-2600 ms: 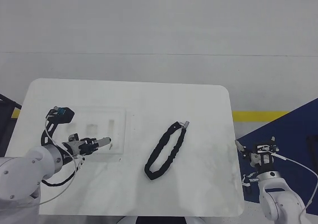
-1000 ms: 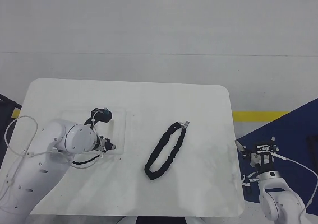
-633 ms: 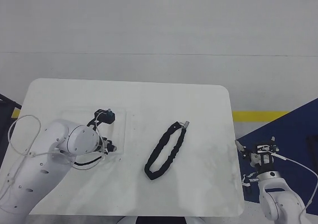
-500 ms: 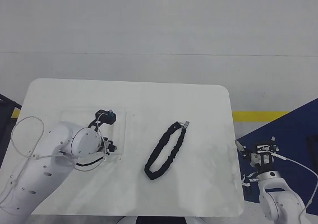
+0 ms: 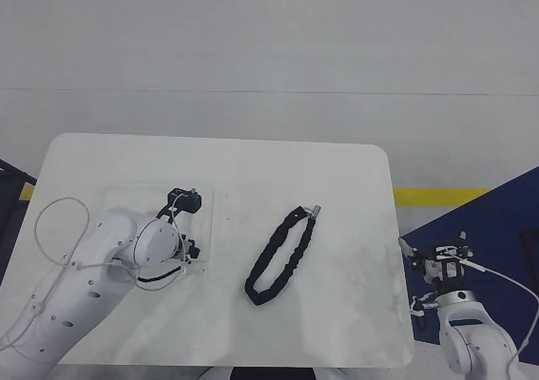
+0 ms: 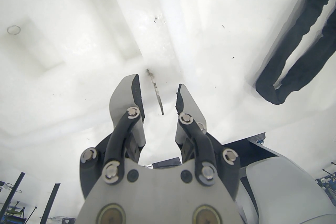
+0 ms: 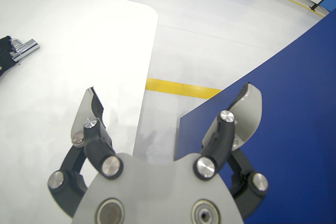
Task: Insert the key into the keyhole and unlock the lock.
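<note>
Key (image 6: pixel 155 91) stands on its edge in the white tray (image 6: pixel 86 33) near the table's (image 5: pixel 345 190) left edge. That way the left gripper (image 6: pixel 158 83) can pinch it. Its fingers sit narrow, one each side, not touching. Lock (image 6: pixel 275 97) lies mid-table.

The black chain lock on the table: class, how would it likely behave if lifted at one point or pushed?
Probably floppy: the chain lock lies in a limp, uneven loop, so lifted at one point the rest would likely dangle. Its wrinkled fabric sleeve should grip rather than slip. Pushed, it would probably bunch up, not roll.
</note>
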Controlling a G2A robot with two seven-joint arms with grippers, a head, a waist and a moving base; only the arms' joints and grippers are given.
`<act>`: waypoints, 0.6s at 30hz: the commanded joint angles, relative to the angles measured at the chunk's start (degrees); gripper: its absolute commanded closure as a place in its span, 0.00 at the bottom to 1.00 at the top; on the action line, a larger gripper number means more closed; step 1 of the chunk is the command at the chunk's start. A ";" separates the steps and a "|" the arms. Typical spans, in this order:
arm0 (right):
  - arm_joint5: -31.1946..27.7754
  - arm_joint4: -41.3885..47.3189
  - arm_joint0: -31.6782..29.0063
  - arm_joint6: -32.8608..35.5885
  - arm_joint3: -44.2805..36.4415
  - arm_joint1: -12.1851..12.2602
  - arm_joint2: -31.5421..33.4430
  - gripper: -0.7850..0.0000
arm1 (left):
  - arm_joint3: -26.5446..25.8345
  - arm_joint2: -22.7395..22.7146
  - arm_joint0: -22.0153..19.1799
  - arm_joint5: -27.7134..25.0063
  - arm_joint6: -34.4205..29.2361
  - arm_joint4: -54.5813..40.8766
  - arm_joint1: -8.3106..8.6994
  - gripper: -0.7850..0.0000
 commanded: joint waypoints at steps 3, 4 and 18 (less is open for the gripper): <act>0.00 0.00 0.00 0.00 0.00 0.00 0.00 0.00 | 0.90 0.48 -0.51 -0.08 -0.08 0.28 -0.29 0.85; 0.00 0.00 0.00 0.00 0.00 0.00 0.00 0.00 | 1.15 0.55 -0.66 -0.11 -0.11 0.39 -0.35 0.89; 0.00 0.00 0.00 0.00 0.00 0.00 0.00 0.00 | 0.64 -8.08 1.35 -0.71 -0.72 3.09 0.64 1.00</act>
